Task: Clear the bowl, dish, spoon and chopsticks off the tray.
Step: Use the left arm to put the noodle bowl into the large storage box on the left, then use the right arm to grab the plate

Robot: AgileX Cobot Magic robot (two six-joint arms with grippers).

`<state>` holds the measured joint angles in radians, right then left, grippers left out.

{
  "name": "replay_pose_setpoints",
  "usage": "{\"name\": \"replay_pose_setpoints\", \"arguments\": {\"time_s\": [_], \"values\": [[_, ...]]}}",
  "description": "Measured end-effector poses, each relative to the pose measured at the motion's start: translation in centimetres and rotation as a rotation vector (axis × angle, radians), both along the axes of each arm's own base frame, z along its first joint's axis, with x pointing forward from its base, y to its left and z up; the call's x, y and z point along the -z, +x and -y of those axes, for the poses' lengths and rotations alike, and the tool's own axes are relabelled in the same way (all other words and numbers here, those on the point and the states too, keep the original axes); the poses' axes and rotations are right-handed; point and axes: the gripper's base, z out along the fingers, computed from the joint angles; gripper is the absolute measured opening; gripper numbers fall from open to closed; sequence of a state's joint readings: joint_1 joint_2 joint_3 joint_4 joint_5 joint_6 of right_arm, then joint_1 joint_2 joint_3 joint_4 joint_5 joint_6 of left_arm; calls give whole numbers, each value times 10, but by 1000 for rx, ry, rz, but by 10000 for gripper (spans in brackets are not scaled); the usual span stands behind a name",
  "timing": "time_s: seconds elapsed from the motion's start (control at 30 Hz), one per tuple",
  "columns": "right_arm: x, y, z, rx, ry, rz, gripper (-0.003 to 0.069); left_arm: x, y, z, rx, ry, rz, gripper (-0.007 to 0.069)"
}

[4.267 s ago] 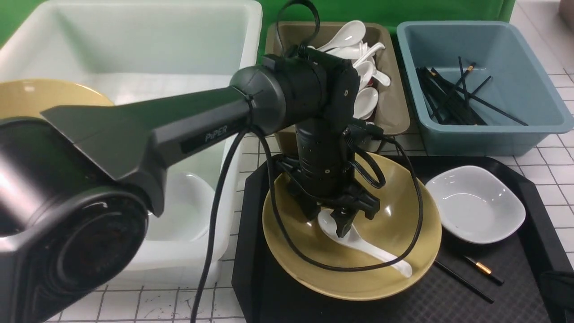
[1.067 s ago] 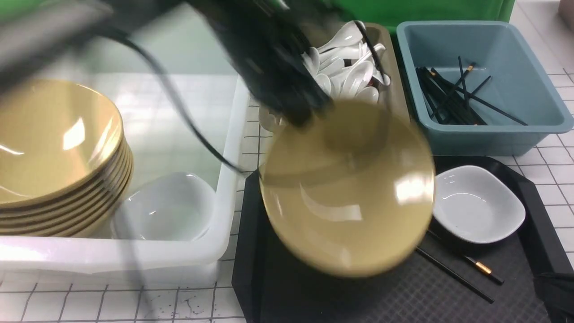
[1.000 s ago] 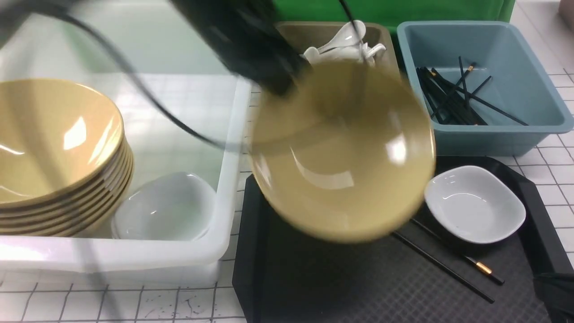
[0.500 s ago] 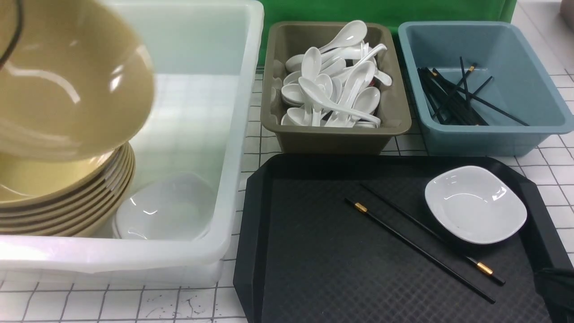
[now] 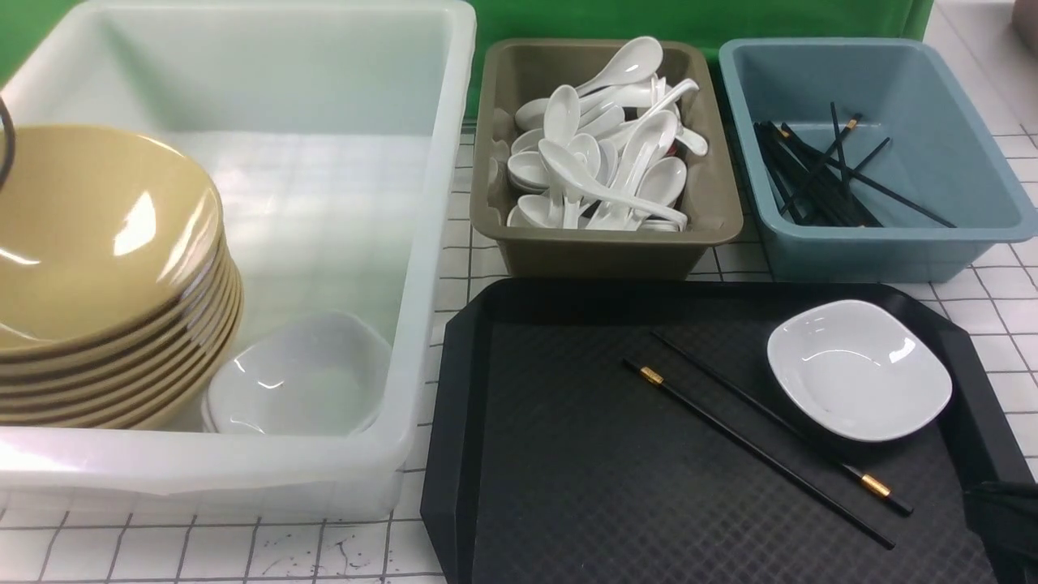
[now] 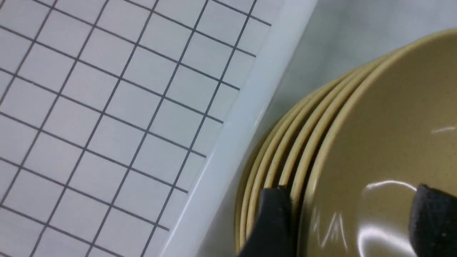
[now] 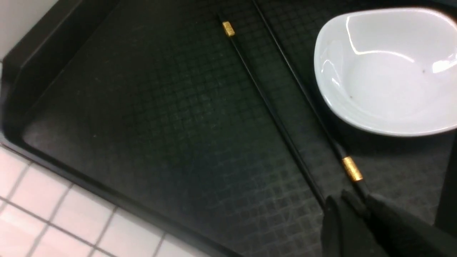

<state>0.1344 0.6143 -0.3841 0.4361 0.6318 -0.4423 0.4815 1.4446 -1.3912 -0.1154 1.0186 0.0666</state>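
The mustard-yellow bowl (image 5: 89, 235) sits on top of a stack of like bowls in the white tub. My left gripper (image 6: 351, 221) is open over it: one finger hangs outside the bowl's (image 6: 392, 125) rim, the other inside, neither pressing it. On the black tray (image 5: 568, 487) lie the white dish (image 5: 859, 369) at the far right and the chopsticks (image 5: 754, 450) slanting beside it. My right gripper (image 7: 353, 201) hovers at the tray's right edge, to the right of the chopsticks (image 7: 275, 114), fingertips close together. Which of the piled spoons (image 5: 600, 162) is the task's spoon I cannot tell.
The white tub (image 5: 324, 97) also holds stacked white dishes (image 5: 300, 381) beside the bowls. An olive tub (image 5: 604, 247) holds the spoons, and a blue tub (image 5: 892, 251) holds several black chopsticks; both stand behind the tray. White tiled tabletop surrounds everything.
My left arm lifted the bowl off the tray, swung it left onto the bowl stack and opened its jaws. That uncovered the chopsticks. The spoon is no longer in the bowl.
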Motion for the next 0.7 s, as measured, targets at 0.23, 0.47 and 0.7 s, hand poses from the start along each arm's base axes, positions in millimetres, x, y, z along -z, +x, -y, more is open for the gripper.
{"name": "replay_pose_setpoints", "arguments": {"time_s": [0.23,0.47,0.7], "values": [[-29,37,-6,-1,-10,-136,346,-70,-34,25,-11,33,206,654],[-14,111,-3,109,-118,-280,497,-121,-92,122,411,33,499,422],[25,198,2,145,-181,-418,517,-98,-175,161,700,77,595,92]]}}
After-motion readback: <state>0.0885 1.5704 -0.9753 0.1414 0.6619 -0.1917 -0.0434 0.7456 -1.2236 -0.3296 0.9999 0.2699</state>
